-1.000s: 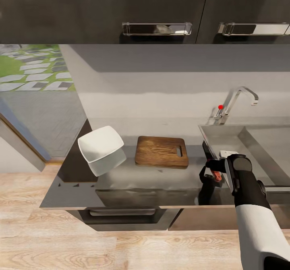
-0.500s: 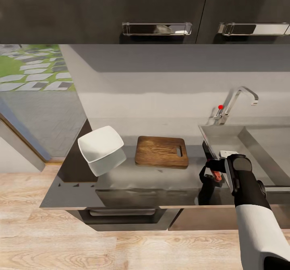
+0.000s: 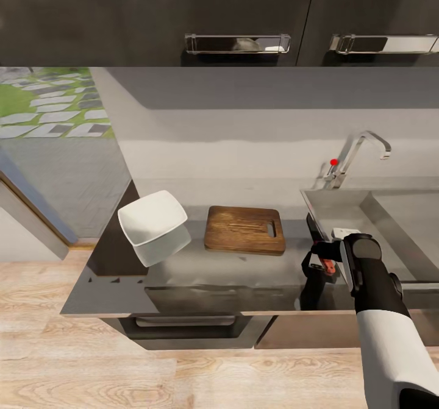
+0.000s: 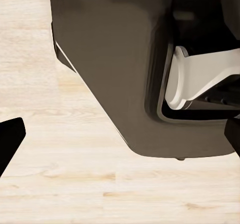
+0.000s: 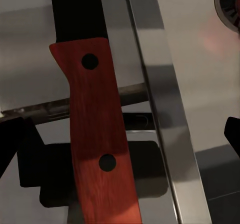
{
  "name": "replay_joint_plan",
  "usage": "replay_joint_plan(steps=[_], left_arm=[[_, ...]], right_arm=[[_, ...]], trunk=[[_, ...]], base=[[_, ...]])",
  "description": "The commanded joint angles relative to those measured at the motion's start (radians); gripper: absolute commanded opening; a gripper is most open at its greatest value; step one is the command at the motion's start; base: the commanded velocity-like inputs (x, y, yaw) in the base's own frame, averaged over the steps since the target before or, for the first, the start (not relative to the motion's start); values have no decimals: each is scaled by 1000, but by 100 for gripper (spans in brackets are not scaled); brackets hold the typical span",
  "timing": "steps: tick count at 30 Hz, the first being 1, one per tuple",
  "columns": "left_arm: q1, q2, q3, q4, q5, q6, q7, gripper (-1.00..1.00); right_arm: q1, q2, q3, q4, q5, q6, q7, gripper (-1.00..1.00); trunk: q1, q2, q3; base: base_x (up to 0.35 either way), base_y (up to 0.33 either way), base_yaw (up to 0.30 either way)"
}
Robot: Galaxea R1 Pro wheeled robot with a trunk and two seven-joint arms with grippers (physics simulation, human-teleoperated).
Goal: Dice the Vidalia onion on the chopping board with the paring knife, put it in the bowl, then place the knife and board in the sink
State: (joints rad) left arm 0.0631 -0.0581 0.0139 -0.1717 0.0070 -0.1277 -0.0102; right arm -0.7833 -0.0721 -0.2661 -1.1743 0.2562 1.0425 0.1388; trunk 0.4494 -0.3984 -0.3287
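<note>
Knife (image 5: pixel 95 134) lies on the counter (image 3: pixel 244 275) by the sink (image 3: pixel 378 220) rim, directly beneath the right pincer (image 3: pixel 318 258), whose spread, unclenched fingers straddle the red handle, placed for a grasp; board (image 3: pixel 245 230) waits leftward

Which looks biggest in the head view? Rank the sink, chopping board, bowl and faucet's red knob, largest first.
1. sink, cut off by the picture's edge, so likely larger than it looks
2. chopping board
3. bowl, close to the board; unsure
4. red knob, smallest by far
</note>
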Motion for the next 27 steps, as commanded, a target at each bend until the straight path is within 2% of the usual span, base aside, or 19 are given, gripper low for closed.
replay_joint_plan(steps=[1, 27], left_arm=[[0, 0, 1, -2, 1, -1, -1, 100], [1, 0, 1, -2, 1, -1, -1, 100]], right_arm=[[-1, 0, -1, -1, 13, 5, 11, 100], [-1, 0, 8, -1, 14, 5, 10, 100]], trunk=[[1, -2, -2], [1, -2, -2]], base=[[-7, 0, 0], [-47, 0, 0]])
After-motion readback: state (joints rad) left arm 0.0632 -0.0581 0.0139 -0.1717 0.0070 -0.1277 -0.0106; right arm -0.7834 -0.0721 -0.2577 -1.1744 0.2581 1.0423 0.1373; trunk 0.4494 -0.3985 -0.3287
